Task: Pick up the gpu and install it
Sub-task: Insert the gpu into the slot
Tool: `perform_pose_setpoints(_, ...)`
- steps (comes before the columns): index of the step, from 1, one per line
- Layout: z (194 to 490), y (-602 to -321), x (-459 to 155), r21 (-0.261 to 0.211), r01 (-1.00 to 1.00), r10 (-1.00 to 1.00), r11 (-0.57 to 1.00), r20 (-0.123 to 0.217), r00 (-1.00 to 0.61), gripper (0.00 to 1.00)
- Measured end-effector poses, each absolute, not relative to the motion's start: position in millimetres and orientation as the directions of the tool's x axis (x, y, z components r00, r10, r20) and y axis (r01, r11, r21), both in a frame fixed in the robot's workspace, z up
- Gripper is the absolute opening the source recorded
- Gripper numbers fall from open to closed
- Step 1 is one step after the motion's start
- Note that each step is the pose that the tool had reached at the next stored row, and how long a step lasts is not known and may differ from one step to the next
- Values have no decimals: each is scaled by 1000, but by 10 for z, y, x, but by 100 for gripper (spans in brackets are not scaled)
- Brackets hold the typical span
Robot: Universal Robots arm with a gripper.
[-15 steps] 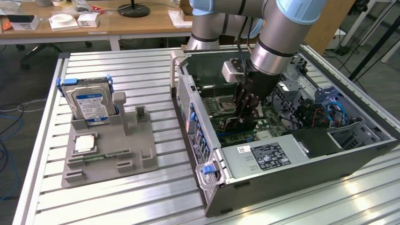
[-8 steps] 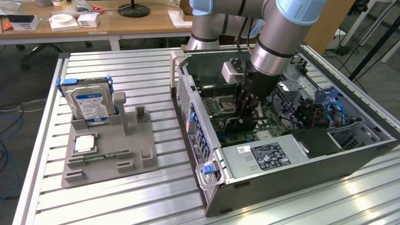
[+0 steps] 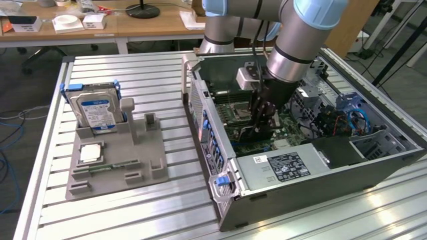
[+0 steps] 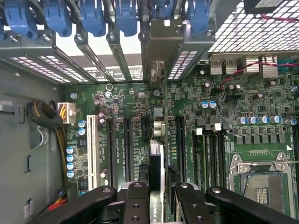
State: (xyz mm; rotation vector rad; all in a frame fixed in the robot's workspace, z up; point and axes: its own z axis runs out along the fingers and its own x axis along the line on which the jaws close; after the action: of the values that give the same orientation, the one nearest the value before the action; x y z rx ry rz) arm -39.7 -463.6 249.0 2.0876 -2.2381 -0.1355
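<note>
Holds the gpu (image 4: 157, 158) edge-on deep inside the case (image 3: 300, 197), low over the motherboard (image 4: 224, 116) on the case floor. Pinches it from both faces with the fingers (image 4: 136, 205), closed onto the card's upper edge.

Reads as the install step: pickup done, card off the surface (image 3: 133, 210) and inside the case, seating apparently not finished. Shows what looks like the card's metal bracket (image 4: 159, 51) at the case's rear wall, in line with the row of blue latches (image 4: 126, 18). Shows the card's body running between two long black slots (image 4: 180, 140) on the case floor. Cannot tell whether the edge connector touches its own slot, hidden beneath the card.

Calls, as a judgement, for keeping the card upright and square to the case's rear wall, with the connector lined up over the hidden slot. Calls then for a straight, even press toward the case floor. Risks, if tilted, catching the bracket on the rear opening or missing the slot.
</note>
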Motion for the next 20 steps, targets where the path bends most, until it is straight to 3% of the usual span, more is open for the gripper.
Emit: perform_pose_setpoints(20, 2533, -4619, -408, 114, -991, -998, 64, -4, -65, 26)
